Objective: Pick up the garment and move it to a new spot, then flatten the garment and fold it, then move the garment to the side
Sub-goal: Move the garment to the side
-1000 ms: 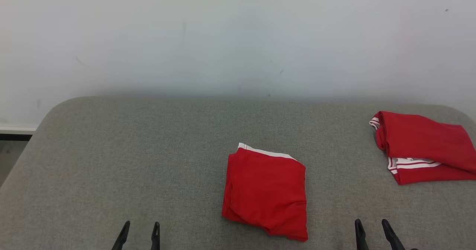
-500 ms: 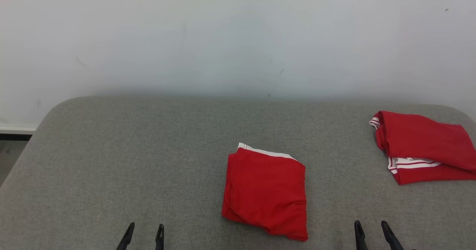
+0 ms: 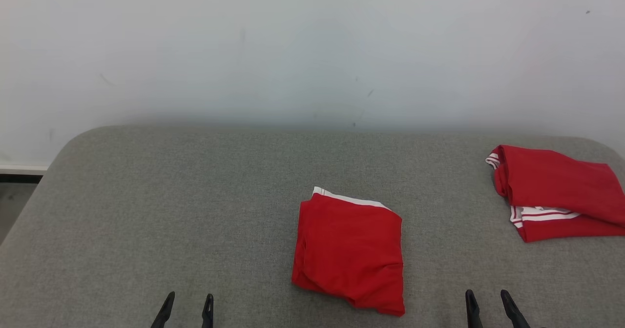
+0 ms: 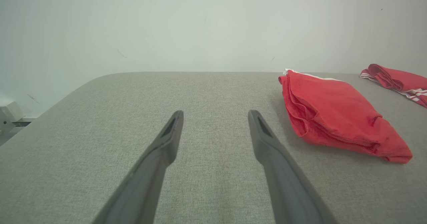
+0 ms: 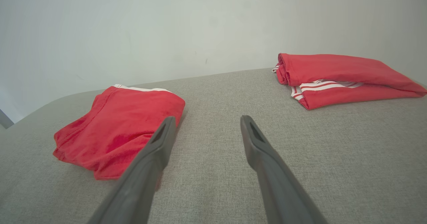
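Garment (image 3: 347, 252), second garment (image 3: 552, 191), left end effector (image 3: 190, 296), right end effector (image 3: 487, 293), both spread apart.

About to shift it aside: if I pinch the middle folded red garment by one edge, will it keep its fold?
Probably not: the folded garment is soft cloth in loose, uneven layers, so lower ones would likely sag open. Pushed, it should slide, not roll, though the woven grey surface may rumple it.
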